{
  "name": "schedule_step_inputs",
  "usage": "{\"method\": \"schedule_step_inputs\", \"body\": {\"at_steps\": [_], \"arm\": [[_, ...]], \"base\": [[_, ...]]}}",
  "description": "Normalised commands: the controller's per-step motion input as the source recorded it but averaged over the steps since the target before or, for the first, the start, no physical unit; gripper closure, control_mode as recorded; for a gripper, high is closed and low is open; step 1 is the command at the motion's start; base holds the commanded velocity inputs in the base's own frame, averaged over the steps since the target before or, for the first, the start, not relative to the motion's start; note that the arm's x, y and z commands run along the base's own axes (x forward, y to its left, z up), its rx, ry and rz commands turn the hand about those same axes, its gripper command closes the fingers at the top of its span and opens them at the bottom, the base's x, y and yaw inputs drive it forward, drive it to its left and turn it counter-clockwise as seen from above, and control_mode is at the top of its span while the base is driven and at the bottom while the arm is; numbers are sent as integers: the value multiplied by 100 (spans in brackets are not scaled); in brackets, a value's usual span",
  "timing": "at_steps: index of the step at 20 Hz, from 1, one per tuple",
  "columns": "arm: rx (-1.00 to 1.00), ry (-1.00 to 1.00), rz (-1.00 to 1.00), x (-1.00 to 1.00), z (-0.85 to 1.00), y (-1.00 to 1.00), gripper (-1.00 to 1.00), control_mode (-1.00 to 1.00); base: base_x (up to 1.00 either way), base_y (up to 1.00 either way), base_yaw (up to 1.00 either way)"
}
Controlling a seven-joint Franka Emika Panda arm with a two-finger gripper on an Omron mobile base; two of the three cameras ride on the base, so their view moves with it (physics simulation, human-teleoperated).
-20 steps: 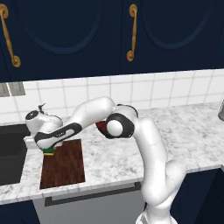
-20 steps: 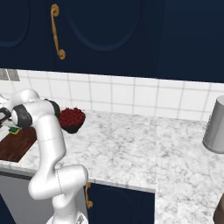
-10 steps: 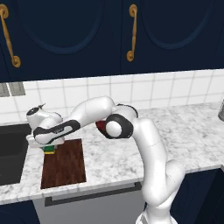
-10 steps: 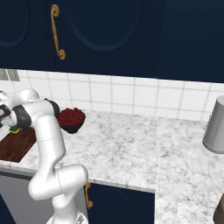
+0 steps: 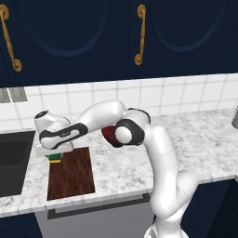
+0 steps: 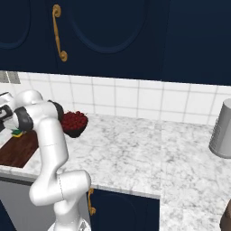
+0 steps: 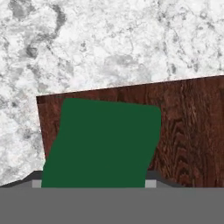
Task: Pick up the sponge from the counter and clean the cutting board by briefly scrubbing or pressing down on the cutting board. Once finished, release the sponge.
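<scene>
The counter [image 5: 139,158] of white marble spreads out beneath and around the gripper [image 5: 55,153], which hangs low at the far left end of the reach. Directly below the gripper lies the cutting board [image 5: 72,174], its dark wood reaching toward the front edge. The sponge [image 7: 103,144] sits at the gripper, green side up, over the board's far corner [image 7: 192,131]. The fingertips are in view, and the gripper clasps the sponge between them. A bowl of red fruit [image 6: 73,123] stands off to the gripper's right.
</scene>
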Motion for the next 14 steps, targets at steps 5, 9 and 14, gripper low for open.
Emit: {"method": "schedule_step_inputs", "body": {"at_steps": [5, 9, 14], "arm": [[0, 1, 0, -16, -6, -48, 100, -100], [0, 0, 0, -12, 0, -43, 100, -100], [1, -3, 0, -5, -16, -35, 100, -100]], "base": [[0, 0, 0], [0, 0, 0], [0, 0, 0]]}}
